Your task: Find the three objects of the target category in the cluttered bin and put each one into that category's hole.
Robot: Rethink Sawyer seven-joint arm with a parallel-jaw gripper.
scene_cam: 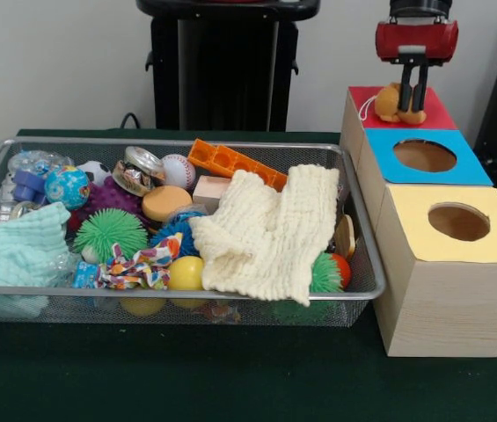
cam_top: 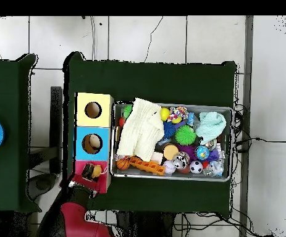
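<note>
My gripper [scene_cam: 413, 104] hangs over the red-panelled wooden box [scene_cam: 442, 114] at the far right and is shut on a small orange soft animal toy [scene_cam: 391, 103]. The toy sits at the box top and covers the hole. Its stripes do not show. From overhead the gripper [cam_top: 91, 172] and toy [cam_top: 96, 170] are over the red box [cam_top: 82, 166]. The wire mesh bin [scene_cam: 169, 293] is full of clutter, also overhead [cam_top: 234, 142]. No other animal toy shows in it.
The blue box [scene_cam: 459, 167] and yellow box [scene_cam: 494, 242] stand in a row nearer the camera than the red one. A cream cloth [scene_cam: 270, 229] covers the bin's right half. A green spiky ball [scene_cam: 110, 233], a mint cloth [scene_cam: 15, 251] and an orange brick [scene_cam: 235, 163] lie there.
</note>
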